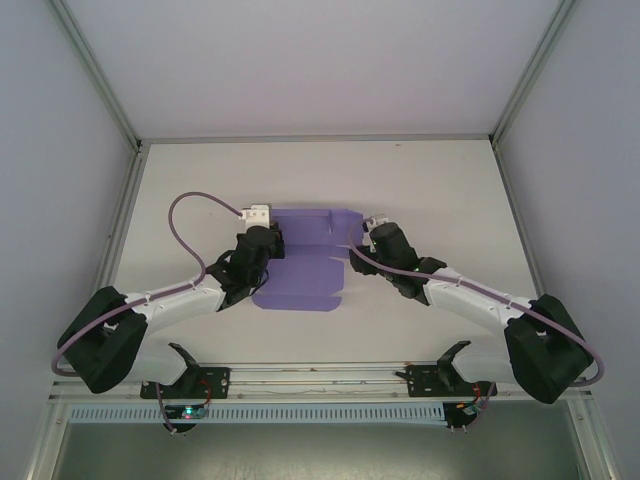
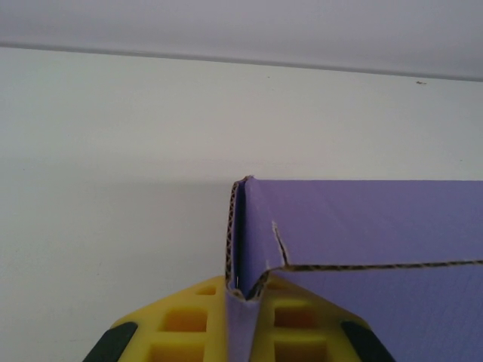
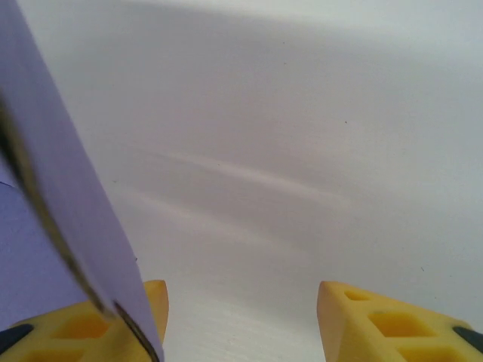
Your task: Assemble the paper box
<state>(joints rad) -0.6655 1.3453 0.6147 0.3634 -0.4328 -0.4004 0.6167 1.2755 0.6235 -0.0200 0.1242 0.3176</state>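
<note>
The paper box (image 1: 305, 262) is a purple corrugated sheet lying partly folded on the white table (image 1: 200, 190), with its far wall raised. My left gripper (image 1: 272, 232) holds the sheet's far left corner. In the left wrist view, the left gripper (image 2: 245, 290) is shut on a doubled-over fold of the paper box (image 2: 362, 226), pinched between the yellow pads. My right gripper (image 1: 362, 232) sits at the sheet's far right edge. In the right wrist view, the right gripper (image 3: 241, 298) is open, and a raised flap of the paper box (image 3: 60, 211) crosses its left finger.
Metal frame rails (image 1: 120, 230) border the table on the left and right, with grey walls behind. A purple cable (image 1: 185, 225) loops from the left arm. Bare tabletop lies beyond the sheet and to both sides.
</note>
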